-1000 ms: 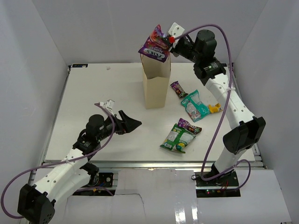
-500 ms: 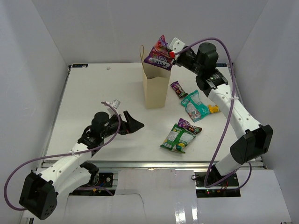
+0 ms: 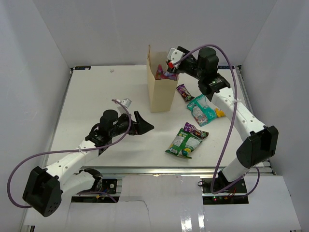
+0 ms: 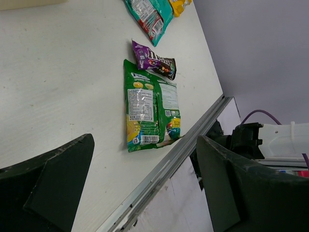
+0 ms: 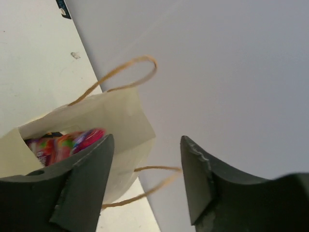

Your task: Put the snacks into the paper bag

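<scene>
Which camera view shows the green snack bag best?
The left wrist view: the green snack bag lies flat, large and sharp, its printed label visible. The top view shows it only small. The right wrist view does not show it.

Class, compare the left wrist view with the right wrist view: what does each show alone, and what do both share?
Left wrist only: a green-white glossy snack packet, a small purple candy packet touching it. Right wrist only: the tan kraft-paper bag's loop handles, a pink glossy packet inside. Both: white tabletop, part of the bag, and spread dark fingers: left fingers in one, right fingers in the other.
</scene>
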You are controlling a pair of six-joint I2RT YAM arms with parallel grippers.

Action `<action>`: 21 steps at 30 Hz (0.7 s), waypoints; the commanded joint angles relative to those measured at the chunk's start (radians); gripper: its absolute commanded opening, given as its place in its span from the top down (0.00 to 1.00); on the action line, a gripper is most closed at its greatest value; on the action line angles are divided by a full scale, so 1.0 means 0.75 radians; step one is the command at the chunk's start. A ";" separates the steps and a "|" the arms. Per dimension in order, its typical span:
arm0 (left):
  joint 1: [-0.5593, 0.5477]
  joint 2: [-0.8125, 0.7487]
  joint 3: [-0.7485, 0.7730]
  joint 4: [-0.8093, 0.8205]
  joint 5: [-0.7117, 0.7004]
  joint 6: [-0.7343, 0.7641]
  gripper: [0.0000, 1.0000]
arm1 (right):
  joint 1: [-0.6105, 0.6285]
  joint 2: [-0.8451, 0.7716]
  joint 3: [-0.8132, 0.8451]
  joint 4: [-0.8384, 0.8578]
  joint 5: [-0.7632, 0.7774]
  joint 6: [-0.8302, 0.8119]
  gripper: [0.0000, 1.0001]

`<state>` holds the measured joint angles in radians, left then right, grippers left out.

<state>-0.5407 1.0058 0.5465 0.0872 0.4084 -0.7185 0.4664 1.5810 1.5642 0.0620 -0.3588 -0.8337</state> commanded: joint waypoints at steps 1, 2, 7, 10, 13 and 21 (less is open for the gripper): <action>-0.038 0.050 0.093 0.023 0.014 0.068 0.03 | 0.031 -0.020 0.043 0.030 -0.017 -0.034 0.35; -0.048 0.094 0.108 0.023 0.012 0.087 0.03 | 0.041 -0.026 0.046 0.028 -0.017 -0.028 0.27; -0.175 0.262 0.230 0.011 -0.037 0.144 0.03 | 0.037 -0.063 0.158 -0.091 -0.023 0.137 0.19; -0.287 0.422 0.345 -0.032 -0.108 0.193 0.03 | -0.012 -0.124 0.154 -0.332 -0.096 0.299 0.16; -0.410 0.616 0.492 -0.108 -0.209 0.244 0.03 | -0.153 -0.244 -0.084 -0.510 -0.247 0.426 0.15; -0.612 1.221 0.970 -0.486 -0.446 0.291 0.07 | -0.513 -0.629 -0.866 -0.682 -0.354 0.490 0.14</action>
<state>-0.9730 1.8244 1.1687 -0.1093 0.1799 -0.5358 0.1379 1.1526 1.0348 -0.3340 -0.5674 -0.5091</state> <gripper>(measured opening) 0.937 0.862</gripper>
